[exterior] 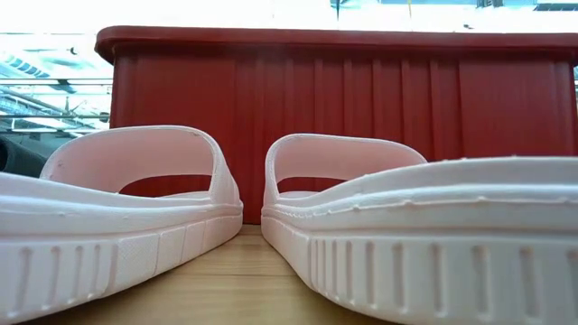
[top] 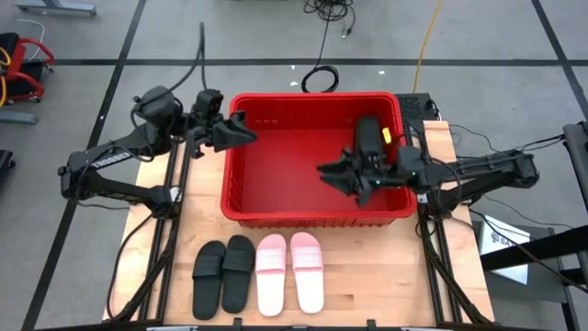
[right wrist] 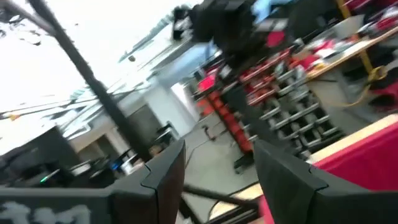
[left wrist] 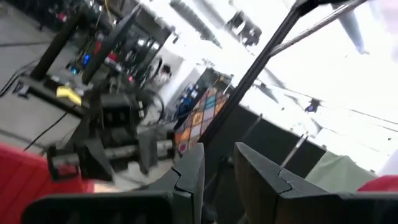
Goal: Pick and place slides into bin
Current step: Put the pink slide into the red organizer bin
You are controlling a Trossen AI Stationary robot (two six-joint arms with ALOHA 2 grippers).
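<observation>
In the low view the two pink slides [exterior: 361, 235] fill the near foreground, cut off at the left, right and bottom edges, and they hide the lower wall of the bin [exterior: 343, 99]. The bin's inside is out of sight there, and part of a black slide shows at the left edge. Both wrist views are smeared, but the room behind the left fingers [left wrist: 189, 180] and right fingers [right wrist: 165, 171] can still be made out.
</observation>
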